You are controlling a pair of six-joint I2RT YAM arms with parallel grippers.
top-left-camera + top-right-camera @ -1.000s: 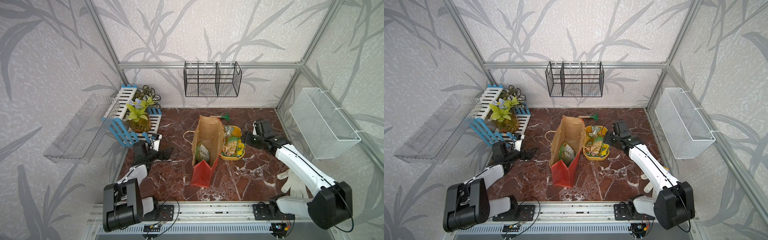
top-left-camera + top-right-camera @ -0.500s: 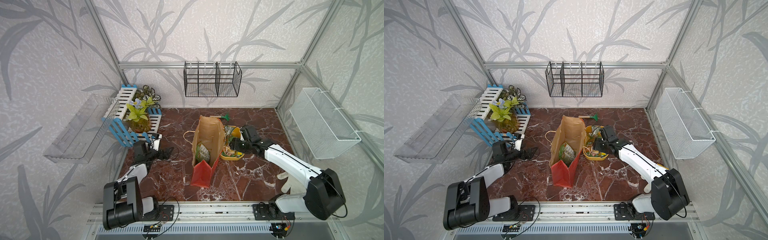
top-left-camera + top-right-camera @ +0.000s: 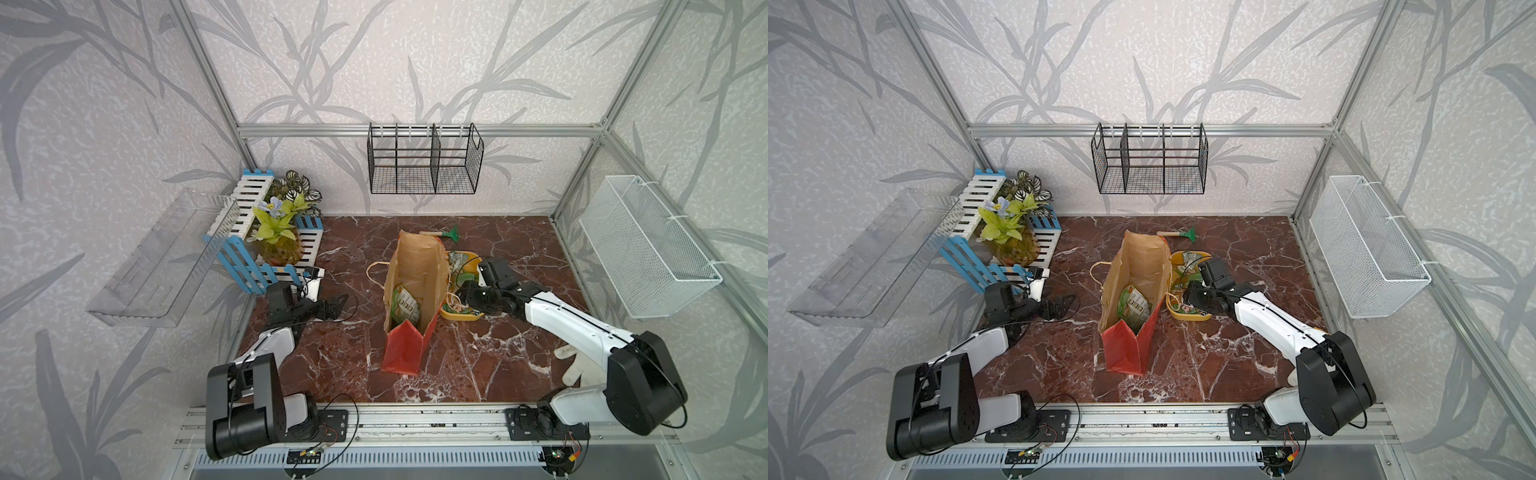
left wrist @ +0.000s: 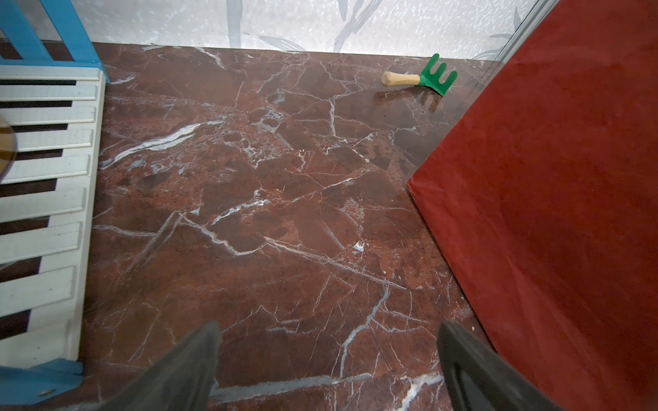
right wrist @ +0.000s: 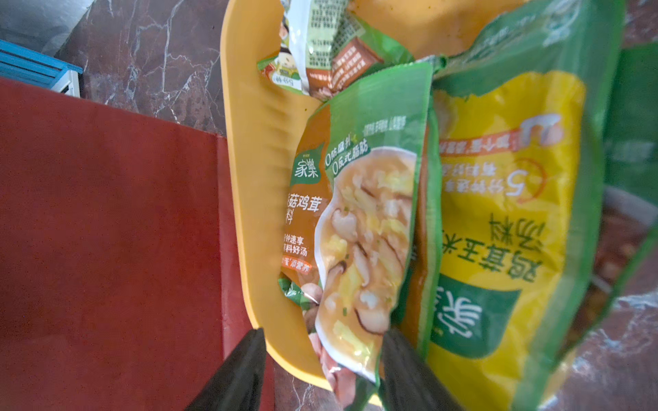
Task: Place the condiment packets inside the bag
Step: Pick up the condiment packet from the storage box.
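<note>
Right tool, jaws apart, straddles the orange-and-green glossy condiment packet in the yellow plastic tub, ready to pinch; red paper bag sits right alongside, short carry.

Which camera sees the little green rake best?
The left wrist view: the green rake lies whole and clear there, wooden handle included. In both top views it is tiny, beyond the bag. The right wrist view misses it.

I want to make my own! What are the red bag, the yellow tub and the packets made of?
The red bag looks like paper: matte, creased, brown inside. The yellow tub seems plastic: smooth, with moulded ridges. The packets look like thin plastic film, glossy and crinkled.
</note>
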